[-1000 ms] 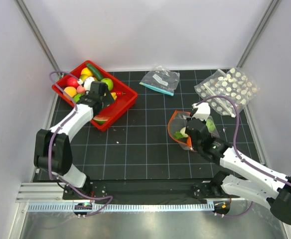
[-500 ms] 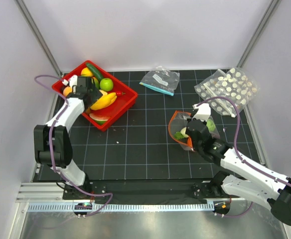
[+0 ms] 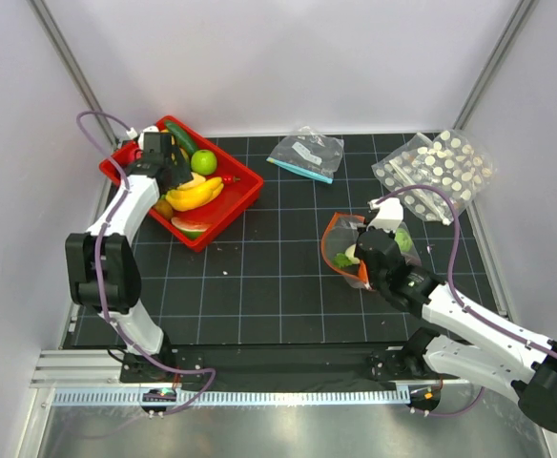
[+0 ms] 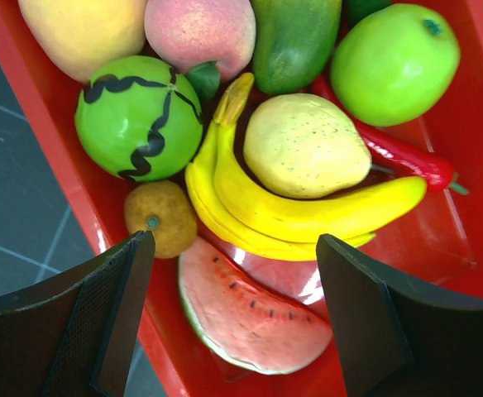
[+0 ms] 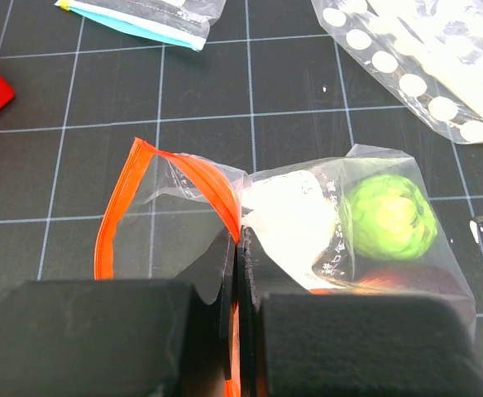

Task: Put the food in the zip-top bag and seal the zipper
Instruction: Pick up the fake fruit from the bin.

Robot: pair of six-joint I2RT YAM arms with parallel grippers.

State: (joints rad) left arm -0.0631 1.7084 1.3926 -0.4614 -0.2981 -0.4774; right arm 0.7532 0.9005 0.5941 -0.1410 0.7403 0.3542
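The zip-top bag (image 5: 175, 223) lies on the black gridded mat (image 3: 278, 277), right of centre and well apart from the red bin (image 3: 233, 191). It is crinkly clear plastic with its mouth gaping toward the left. The zipper (image 5: 112, 219), a thin orange-red strip, curls round that opening unsealed. Inside sit at least 3 pieces, a knobbly green fruit (image 5: 388, 217), a glossy white piece (image 5: 287, 217) beside it and a green leafy piece near the mouth (something reddish shows beneath, too hidden to name). The right gripper (image 5: 240, 285) is clamped on the bag at the near edge of its mouth, on the strip. The left gripper (image 4: 233, 314) hovers over the bin above the bananas (image 4: 291, 215) and a watermelon slice (image 4: 250, 318), its jaws spread wide and holding nothing.
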